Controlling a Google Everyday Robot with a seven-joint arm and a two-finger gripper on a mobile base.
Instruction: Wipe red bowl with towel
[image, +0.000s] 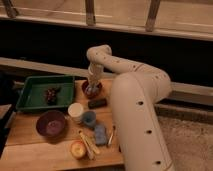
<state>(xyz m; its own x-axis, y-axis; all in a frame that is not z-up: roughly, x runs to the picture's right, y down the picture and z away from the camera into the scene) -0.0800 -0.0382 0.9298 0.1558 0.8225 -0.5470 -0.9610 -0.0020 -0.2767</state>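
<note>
Reaching into the small dark-red bowl (99, 86), pincer (92, 87) above a pale towel (90, 92) inside, its grip impossible to tell

Gripper (92, 88) in red bowl (99, 89) blocks bowl inside; v. blurry.

The red bowl (84, 88) is small, round and dark red, and it stands upright at the far edge of the wooden table (30, 150), just right of the green tray (42, 78). The towel (91, 92) shows as a pale bluish-grey wad inside the bowl, under the gripper (92, 85). The gripper points straight down into the bowl and covers most of the bowl's middle.
</note>
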